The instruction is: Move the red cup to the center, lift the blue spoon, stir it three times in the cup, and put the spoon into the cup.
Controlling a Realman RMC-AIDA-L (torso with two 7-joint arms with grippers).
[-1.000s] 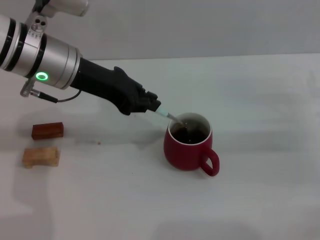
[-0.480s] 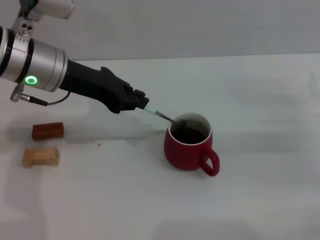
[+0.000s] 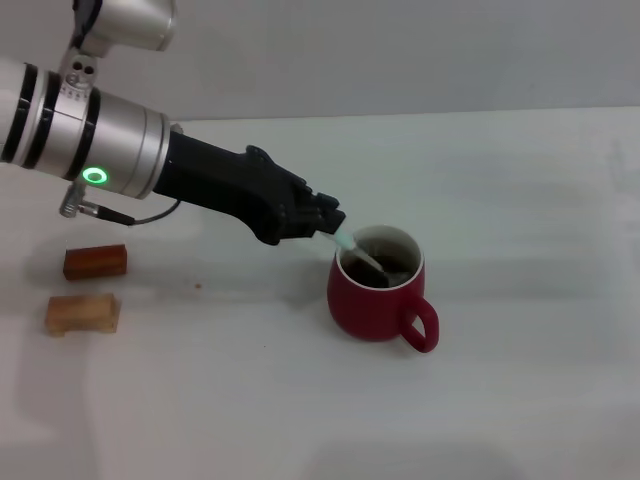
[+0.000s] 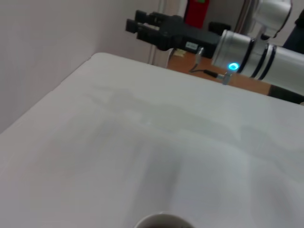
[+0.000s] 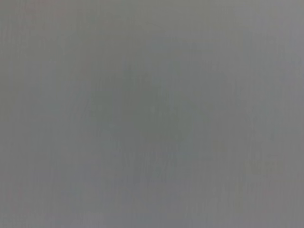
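The red cup (image 3: 378, 292) stands near the middle of the table, handle toward the front right, with dark liquid inside. Only its white rim (image 4: 161, 221) shows in the left wrist view. My left gripper (image 3: 328, 224) hovers just left of the cup's rim, shut on the pale handle of the blue spoon (image 3: 358, 253). The spoon slants down over the rim, its lower end dipped in the liquid. My right gripper (image 4: 142, 24) is parked beyond the table's far edge, seen only in the left wrist view. The right wrist view is plain grey.
Two small wooden blocks lie at the left of the table, a reddish one (image 3: 95, 261) and a pale one (image 3: 81, 313) in front of it. The white table (image 3: 500, 200) stretches to the right and front of the cup.
My left gripper pulled back to the left, then swung right and closer to the cup. The spoon now slants more steeply and reaches deeper into the cup. The cup stayed put.
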